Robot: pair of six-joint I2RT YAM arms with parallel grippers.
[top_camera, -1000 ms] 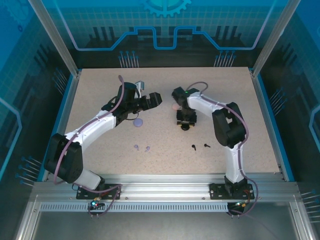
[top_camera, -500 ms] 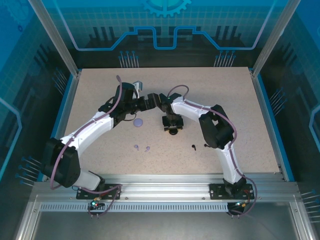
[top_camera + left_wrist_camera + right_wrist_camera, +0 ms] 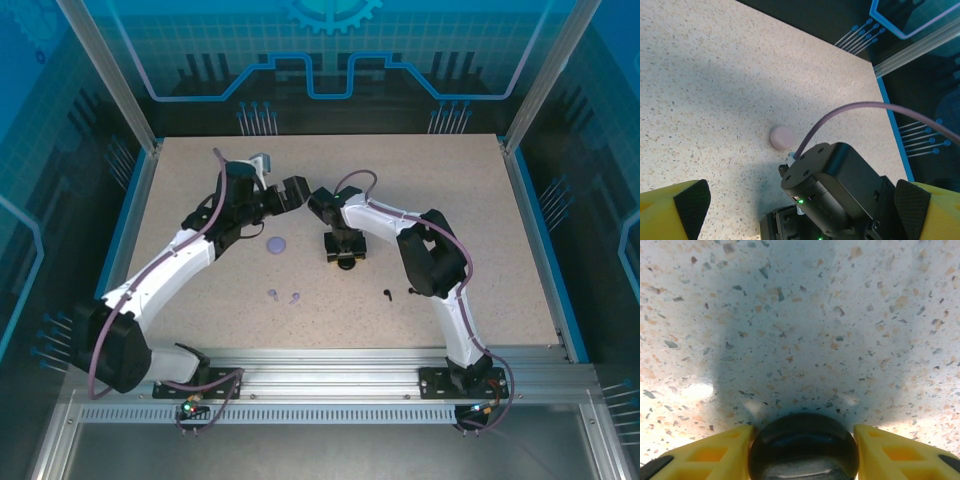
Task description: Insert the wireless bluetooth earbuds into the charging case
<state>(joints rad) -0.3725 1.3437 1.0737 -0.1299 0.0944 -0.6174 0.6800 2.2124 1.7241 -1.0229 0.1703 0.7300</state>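
The right fingers [image 3: 715, 455] hug a black charging case [image 3: 803, 447] from both sides, pinching it at the middle of the surface [image 3: 480, 200]. The left fingers [image 3: 687, 207] are spread wide (the right arm's black wrist [image 3: 835, 190] sits just below them). A lilac case [image 3: 277, 243] lies near the black one, on its left-edge side. Toward the near edge lie two lilac earbuds [image 3: 272, 293] and, well apart toward the right edge, two black earbuds [image 3: 387, 294]. A pink case [image 3: 782, 136] sits nearer the far edge.
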